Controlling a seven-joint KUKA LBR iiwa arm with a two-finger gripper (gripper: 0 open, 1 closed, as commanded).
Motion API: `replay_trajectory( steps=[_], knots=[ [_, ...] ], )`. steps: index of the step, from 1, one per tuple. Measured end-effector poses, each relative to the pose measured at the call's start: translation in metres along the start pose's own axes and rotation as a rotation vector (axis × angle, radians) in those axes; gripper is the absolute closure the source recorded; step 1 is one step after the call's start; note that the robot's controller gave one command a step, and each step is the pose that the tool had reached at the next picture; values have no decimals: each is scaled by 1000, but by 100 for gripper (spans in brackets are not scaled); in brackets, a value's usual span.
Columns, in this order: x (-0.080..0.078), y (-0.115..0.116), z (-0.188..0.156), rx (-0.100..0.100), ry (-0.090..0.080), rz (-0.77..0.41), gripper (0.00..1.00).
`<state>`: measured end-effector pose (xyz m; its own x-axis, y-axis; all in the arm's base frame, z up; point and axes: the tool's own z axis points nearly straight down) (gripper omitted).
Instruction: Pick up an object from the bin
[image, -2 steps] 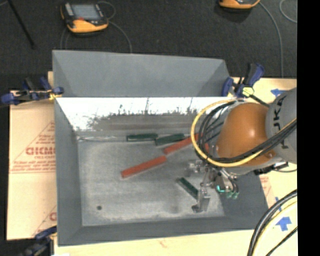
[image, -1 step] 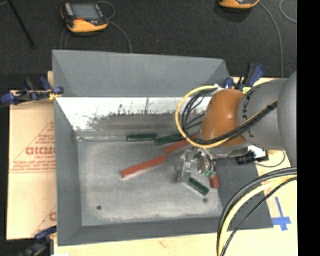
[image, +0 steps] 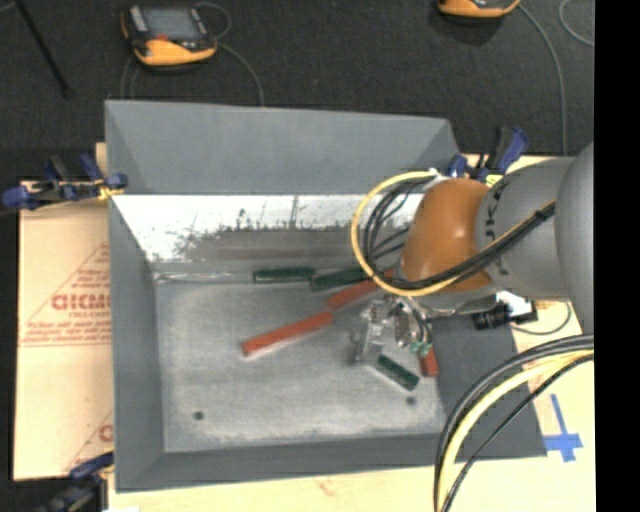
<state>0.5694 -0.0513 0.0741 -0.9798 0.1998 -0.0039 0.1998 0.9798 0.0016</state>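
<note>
The hand (image: 384, 338) hovers beside a green block (image: 398, 373) in the scuffed grey bin (image: 220, 395).

You can count three dark green sticks (image: 285, 274), two red sticks (image: 290, 335) and one short red piece (image: 430, 363) in the bin (image: 135, 340), plus one small dark speck (image: 198, 416) at lower left.

Left bin floor (image: 205, 380) bare; red stick (image: 290, 335) crosses centre.

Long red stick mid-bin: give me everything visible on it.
The red stick is long, flat and straight, plastic-looking, lying flat on the bin floor near the centre. It runs diagonally, lower-left end paler, upper-right end seeming to stop short of the hand. Nothing lies on it.
</note>
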Motion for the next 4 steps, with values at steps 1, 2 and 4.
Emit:
replay_trajectory(
  steps=[1,2,4],
  knots=[
    [7,2,-12,3,-1,-130,100],
    [11,45,-65,4,5,-364,100],
    [-3,88,-127,1,0,-219,0]
  ],
)
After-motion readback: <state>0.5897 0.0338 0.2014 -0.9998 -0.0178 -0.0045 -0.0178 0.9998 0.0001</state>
